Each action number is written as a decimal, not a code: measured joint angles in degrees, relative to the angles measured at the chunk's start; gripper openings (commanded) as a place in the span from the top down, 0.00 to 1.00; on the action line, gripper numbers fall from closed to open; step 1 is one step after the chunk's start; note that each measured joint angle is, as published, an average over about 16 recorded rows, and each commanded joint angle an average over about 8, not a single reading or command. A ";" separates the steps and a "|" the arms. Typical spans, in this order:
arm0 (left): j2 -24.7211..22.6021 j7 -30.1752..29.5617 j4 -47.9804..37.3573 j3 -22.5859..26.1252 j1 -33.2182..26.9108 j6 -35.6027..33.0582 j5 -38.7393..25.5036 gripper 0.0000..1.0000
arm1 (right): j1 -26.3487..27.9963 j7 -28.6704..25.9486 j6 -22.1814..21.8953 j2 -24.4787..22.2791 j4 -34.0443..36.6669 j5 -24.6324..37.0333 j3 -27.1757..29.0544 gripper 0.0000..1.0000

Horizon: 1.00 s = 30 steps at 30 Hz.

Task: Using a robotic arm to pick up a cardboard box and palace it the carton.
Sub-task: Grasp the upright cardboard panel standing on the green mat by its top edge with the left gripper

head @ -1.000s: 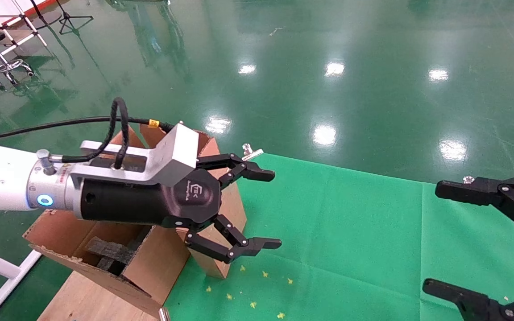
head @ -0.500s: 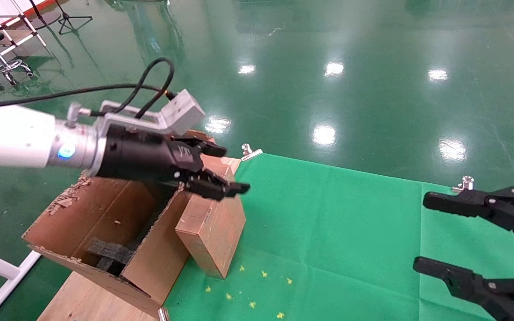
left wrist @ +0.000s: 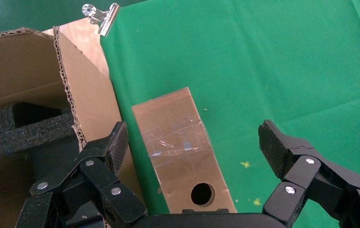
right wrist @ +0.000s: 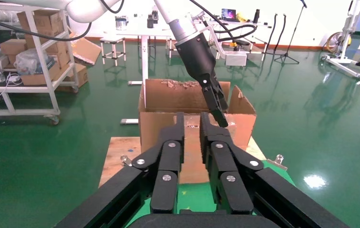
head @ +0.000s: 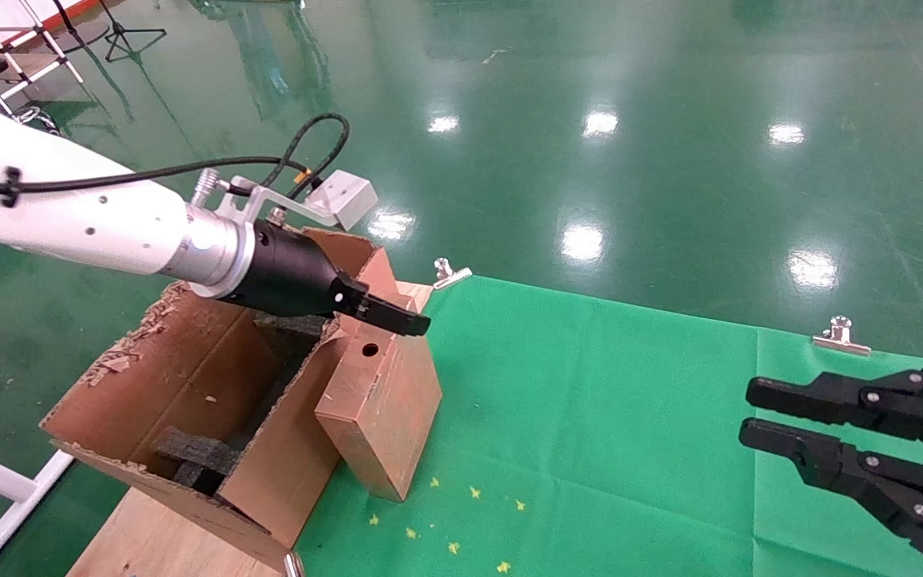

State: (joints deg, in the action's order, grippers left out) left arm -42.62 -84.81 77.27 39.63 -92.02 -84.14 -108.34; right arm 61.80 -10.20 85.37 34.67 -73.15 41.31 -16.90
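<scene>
**A:** While the robotic arm (head: 109,220) hangs over the carton (head: 189,401) at the left, which step would you call this?

**B:** The approach to the pick, I'd judge. The left gripper (left wrist: 192,142) is spread wide, one finger on the carton side and one over the cloth, with the cardboard box (left wrist: 180,147) between them and nothing held. That box stands upright beside the carton's outer wall, its lower end on the green cloth (head: 606,417), the round hole facing up.

**A:** So what does the next move call for?

**B:** Probably lowering to straddle the box's narrow width, then closing. The finger on the carton side has little room beside the flap, and glossy tape may slip.

**A:** And over on the right?

**B:** The right gripper (head: 854,437) is parked above the cloth, well apart from the box, its fingers close together but with a slim gap, holding nothing.

**A:** The surroundings?

**B:** A wooden board under the cloth, held with a metal clip (head: 452,273); shiny green floor (head: 630,160); shelving and stands far back.
</scene>
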 measured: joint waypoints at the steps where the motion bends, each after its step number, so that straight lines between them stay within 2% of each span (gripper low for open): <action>1: -0.14 -1.03 0.03 0.21 0.07 -0.23 -0.39 0.00 | 0.00 0.00 0.00 0.00 0.00 0.00 0.00 1.00; 8: -0.63 -5.04 0.18 1.43 0.86 -1.35 -1.67 0.00 | 0.00 0.01 -0.01 -0.01 0.00 -0.02 -0.02 1.00; 19: -0.70 -6.38 0.19 2.50 2.19 -1.79 -1.42 0.00 | 0.00 0.03 -0.03 -0.02 0.01 -0.01 -0.04 1.00; 20: -0.70 -6.39 0.18 2.53 2.22 -1.77 -1.41 0.03 | 0.00 0.03 -0.03 -0.02 0.01 -0.01 -0.04 0.98; 27: -0.72 -6.38 0.14 2.65 2.32 -1.74 -1.39 0.89 | 0.00 0.03 -0.04 -0.02 0.02 -0.02 -0.04 0.10; 28: -0.72 -6.38 0.14 2.64 2.32 -1.73 -1.37 0.98 | 0.00 0.03 -0.04 -0.02 0.02 -0.02 -0.04 0.00; 30: -0.71 -6.39 0.14 2.62 2.32 -1.71 -1.35 1.00 | 0.00 0.03 -0.04 -0.02 0.02 -0.03 -0.04 0.00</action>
State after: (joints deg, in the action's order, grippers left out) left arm -43.33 -91.19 77.41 42.25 -89.70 -85.85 -109.69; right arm 61.80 -10.16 85.33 34.64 -73.13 41.28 -16.94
